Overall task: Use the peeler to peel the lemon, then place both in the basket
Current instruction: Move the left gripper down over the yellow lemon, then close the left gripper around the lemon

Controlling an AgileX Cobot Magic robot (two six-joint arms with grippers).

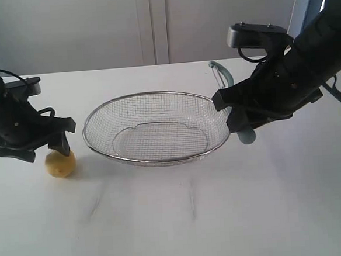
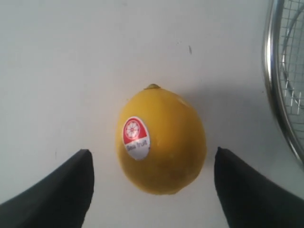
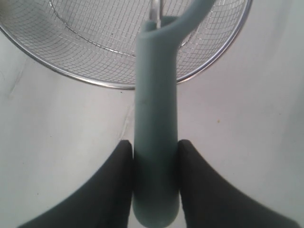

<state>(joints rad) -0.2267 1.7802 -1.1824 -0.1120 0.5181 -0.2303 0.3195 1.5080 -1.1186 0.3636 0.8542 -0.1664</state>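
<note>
The round yellow lemon (image 2: pixel 161 142) is flanked by the released left hand (image 2: pixel 151 161); the teal-handled peeler (image 3: pixel 156 95) is grasped by the right hand (image 3: pixel 154 147) beside the silver wire-mesh basket (image 1: pixel 150 95).

The lemon (image 2: pixel 161 142) sits on the white table (image 2: pixel 71 71) between the two dark fingers (image 2: pixel 57 194) of the left claw (image 2: pixel 152 151). The fingers stand wide, with bare table on each side of the fruit. A red-and-white sticker (image 2: pixel 136 137) faces the camera. The basket (image 2: pixel 273 85) shows its metal rim and mesh near the lemon, not touching it.
</note>
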